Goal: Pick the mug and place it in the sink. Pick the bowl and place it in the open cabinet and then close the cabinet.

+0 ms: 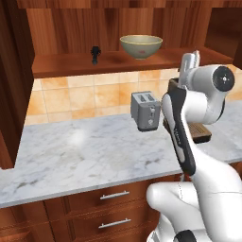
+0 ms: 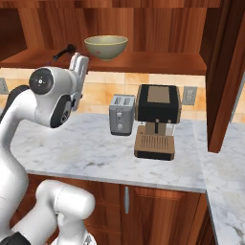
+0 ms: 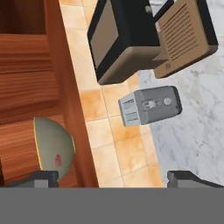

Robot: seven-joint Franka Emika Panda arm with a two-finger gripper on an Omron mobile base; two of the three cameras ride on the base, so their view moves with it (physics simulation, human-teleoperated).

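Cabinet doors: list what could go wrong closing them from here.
1. The bowl sits on the cabinet shelf near its front edge, so a swinging door might clip it.
2. The open gripper hangs just outside the shelf, beside the bowl; a careless sweep toward a door could nudge the bowl off.
3. The right door stands out above the counter near the coffee machine; the arm reaching across could bump that or the toaster.

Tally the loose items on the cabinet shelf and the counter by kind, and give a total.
Bowl: 1, on the cabinet shelf
Small black item: 1, on the shelf left of the bowl; kind unclear
Toaster: 1, on the counter
Coffee machine: 1, on the counter
Total: 4
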